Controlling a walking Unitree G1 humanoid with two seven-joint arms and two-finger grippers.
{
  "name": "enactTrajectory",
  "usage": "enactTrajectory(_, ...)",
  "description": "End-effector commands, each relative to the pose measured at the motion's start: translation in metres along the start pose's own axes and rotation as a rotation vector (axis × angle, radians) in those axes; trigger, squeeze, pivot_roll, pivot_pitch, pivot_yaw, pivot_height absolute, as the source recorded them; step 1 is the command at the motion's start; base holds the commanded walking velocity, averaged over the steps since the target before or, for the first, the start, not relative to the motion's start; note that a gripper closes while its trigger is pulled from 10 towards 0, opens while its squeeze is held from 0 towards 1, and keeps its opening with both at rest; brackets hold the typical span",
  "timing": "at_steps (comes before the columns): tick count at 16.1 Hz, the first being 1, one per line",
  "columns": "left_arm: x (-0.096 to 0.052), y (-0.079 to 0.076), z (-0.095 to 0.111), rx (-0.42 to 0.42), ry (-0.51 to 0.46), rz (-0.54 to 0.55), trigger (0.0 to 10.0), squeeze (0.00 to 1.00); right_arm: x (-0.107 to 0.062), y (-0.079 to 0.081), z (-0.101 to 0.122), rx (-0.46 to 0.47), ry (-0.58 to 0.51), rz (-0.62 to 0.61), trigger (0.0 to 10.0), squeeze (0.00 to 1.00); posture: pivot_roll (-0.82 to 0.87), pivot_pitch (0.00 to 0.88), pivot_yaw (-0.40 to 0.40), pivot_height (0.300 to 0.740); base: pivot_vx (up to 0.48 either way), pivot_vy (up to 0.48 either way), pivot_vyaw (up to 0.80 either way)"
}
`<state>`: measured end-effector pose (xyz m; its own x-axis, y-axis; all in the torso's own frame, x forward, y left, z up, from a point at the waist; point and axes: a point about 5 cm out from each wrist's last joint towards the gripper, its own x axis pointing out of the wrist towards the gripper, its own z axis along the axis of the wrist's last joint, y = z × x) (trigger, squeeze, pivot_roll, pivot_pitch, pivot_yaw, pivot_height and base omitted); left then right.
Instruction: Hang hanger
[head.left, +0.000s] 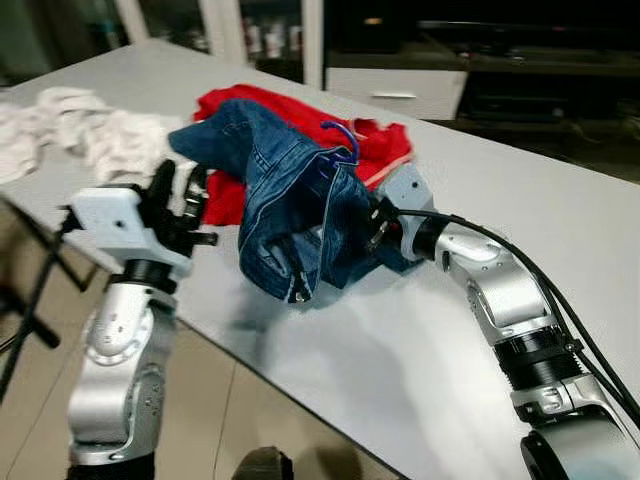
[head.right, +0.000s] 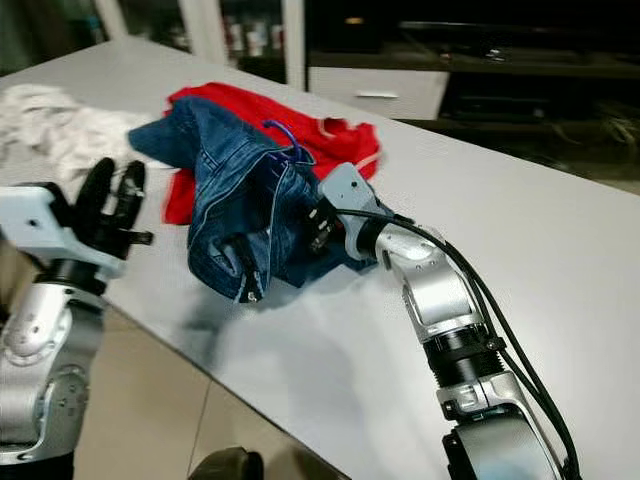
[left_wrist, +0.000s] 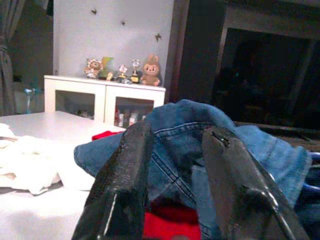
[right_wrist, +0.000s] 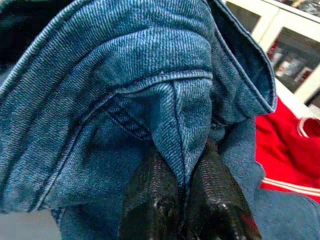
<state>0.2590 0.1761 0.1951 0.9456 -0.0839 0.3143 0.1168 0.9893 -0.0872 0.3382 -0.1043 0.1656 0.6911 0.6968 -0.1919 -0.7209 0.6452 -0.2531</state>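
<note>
Right tool (right_wrist: 182, 200) pinched onto blue jeans (head.left: 285, 190) fold.

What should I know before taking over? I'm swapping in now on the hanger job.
Right claw: shut on a fold of the jeans, holding them bunched up above the table.
Left claw: open, holding nothing, raised beside the jeans at the table's near edge.
Hanger: a blue hook pokes out of the top of the jeans; the rest is hidden in the denim.
Red shirt lies under and behind the jeans; white cloth lies on the robot's left.
Done: jeans gripped. Left: hang the hanger; no rail is in sight.
</note>
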Motion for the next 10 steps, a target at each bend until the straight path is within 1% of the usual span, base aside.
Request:
enactTrajectory(1, 0.0013, -0.0045, 0.0066, 0.019, -0.034, -0.022, 10.0, 0.00, 0.0014, -0.0017, 0.0193, -0.025, -0.064, 0.007, 10.0, 0.00, -0.01, 0.000, 0.041, 0.740, 0.000, 0.000, 0.77)
enactTrajectory(5, 0.0021, -0.0065, 0.0053, 0.035, -0.040, -0.031, 10.0, 0.00, 0.0004, -0.0038, 0.0206, 0.007, -0.075, -0.004, 10.0, 0.00, -0.01, 0.000, 0.041, 0.740, 0.000, 0.000, 0.77)
enactTrajectory(10, 0.0023, -0.0084, 0.0044, 0.041, -0.047, -0.041, 10.0, 0.00, 0.0009, -0.0054, 0.0194, 0.016, -0.067, -0.016, 10.0, 0.00, -0.01, 0.000, 0.044, 0.740, 0.000, 0.000, 0.77)
